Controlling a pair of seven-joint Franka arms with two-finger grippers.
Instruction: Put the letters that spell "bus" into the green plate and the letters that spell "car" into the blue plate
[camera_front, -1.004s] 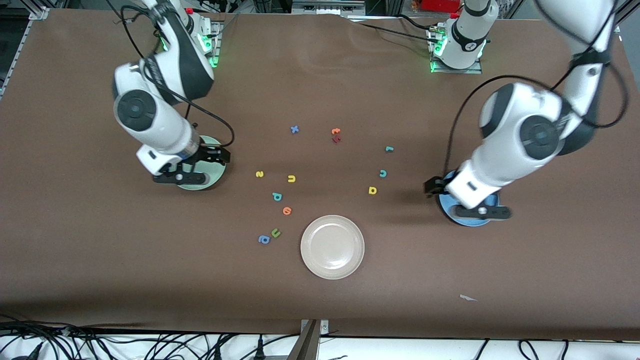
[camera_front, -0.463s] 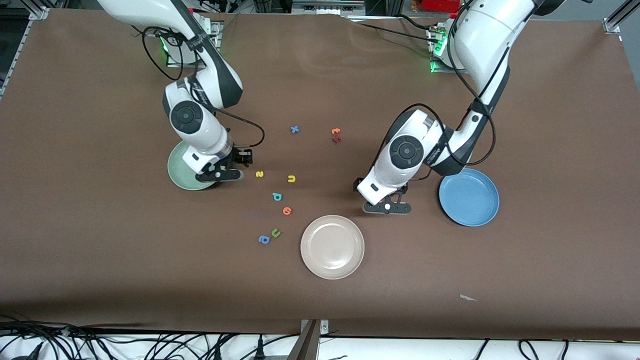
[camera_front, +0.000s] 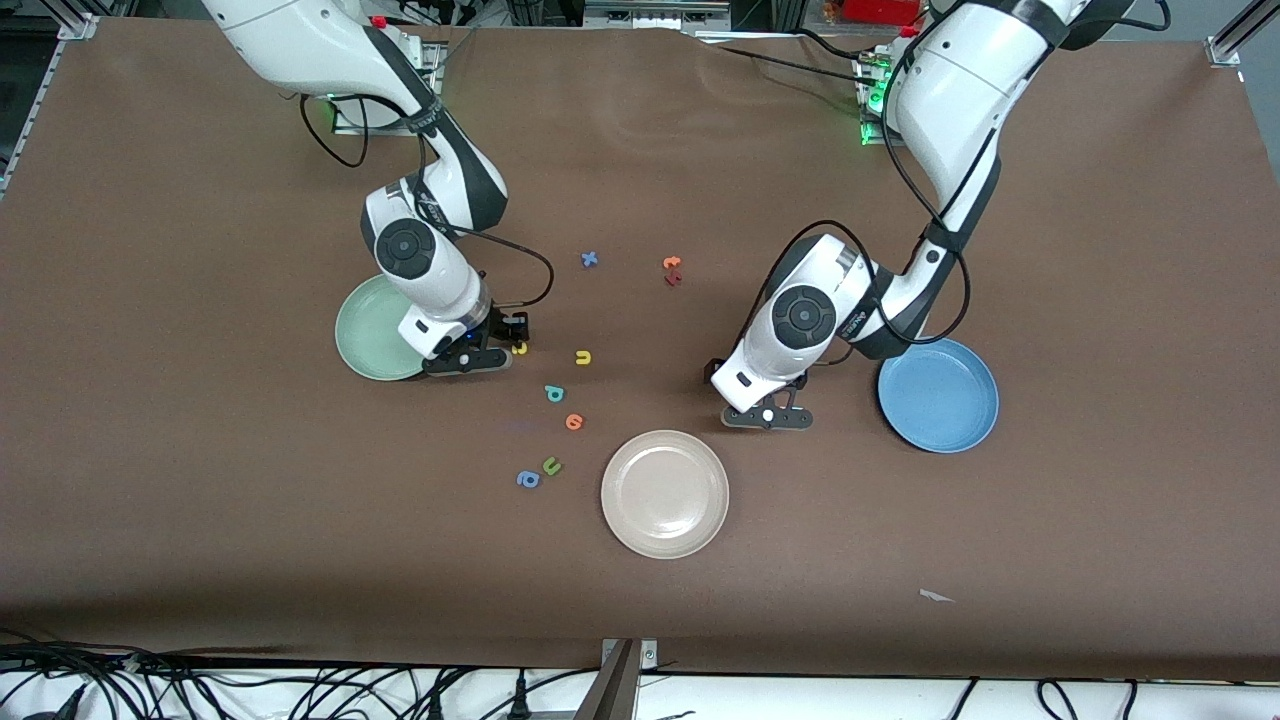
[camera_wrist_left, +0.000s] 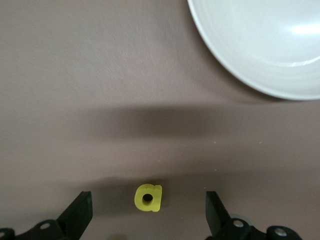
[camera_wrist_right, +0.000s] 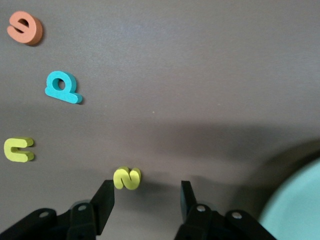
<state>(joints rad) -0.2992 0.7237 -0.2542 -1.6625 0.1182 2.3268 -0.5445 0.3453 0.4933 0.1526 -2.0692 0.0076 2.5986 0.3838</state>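
The right hand (camera_wrist_right: 146, 192) hangs low over the worktop (camera_front: 200, 500), just beside the green plate (camera_front: 360, 330). Its fingers are partly narrowed and hold nothing. The yellow "s" (camera_wrist_right: 127, 178) lies close against one fingertip rather than centred in the gap. To do this pick well, I judge the hand should shift so the letter sits midway between the fingers. It should then go down until the tips nearly touch the worktop and close gently, since the foam is small and may skid away. The yellow "u" (camera_front: 583, 357) and the teal "b" (camera_front: 554, 393) wait on the worktop, toward the middle.

The left hand (camera_wrist_left: 148, 202) is over the yellow "a" (camera_wrist_left: 148, 198) with its fingers spread wide. The letter is well centred between them, so a straight descent and squeeze should do. The blue plate (camera_front: 940, 395) lies just beside this arm, toward the left arm's end, and the cream plate (camera_front: 665, 493) sits near, closer to the front camera.

Half a second ago the right hand was over the green plate's edge with the "s" plainly clear of it. It has since moved off the plate to the letter and drawn its fingers in. The left hand has barely shifted. A second ago each hand was over its own plate.
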